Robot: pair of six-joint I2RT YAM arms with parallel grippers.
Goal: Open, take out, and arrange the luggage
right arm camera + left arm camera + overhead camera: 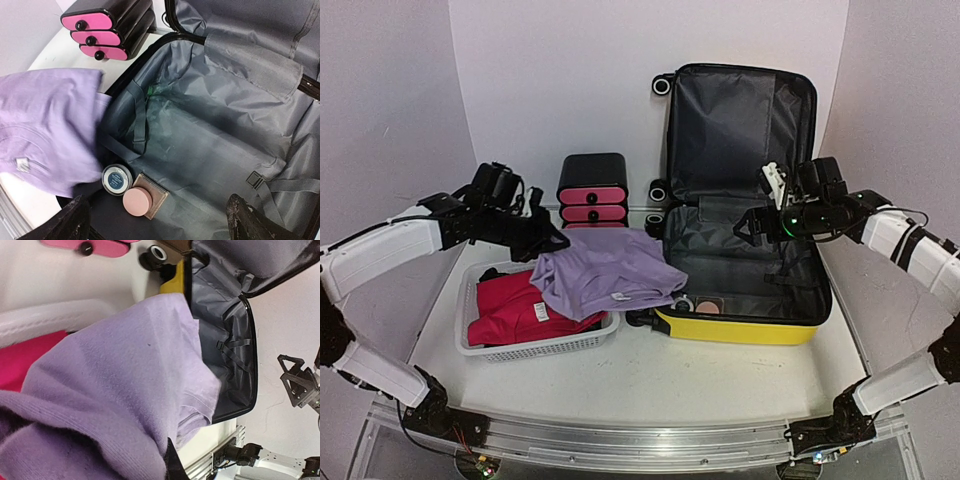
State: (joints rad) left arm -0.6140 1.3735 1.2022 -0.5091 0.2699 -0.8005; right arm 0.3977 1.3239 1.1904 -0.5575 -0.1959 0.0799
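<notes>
The yellow luggage lies open on the table, its lid standing upright against the back wall and its dark grey lining showing. A purple garment drapes from the basket across the suitcase's left rim. My left gripper is shut on the garment's left edge; in the left wrist view the cloth covers nearly all of the fingers. My right gripper hangs open above the lining, nothing between its fingertips. In the near left corner lie a round blue-labelled tin, a pink round compact and a brown square case.
A white mesh basket at the left holds a red garment. A black-and-pink drawer box stands behind it, close to the suitcase's wheels. White walls close in the back and sides.
</notes>
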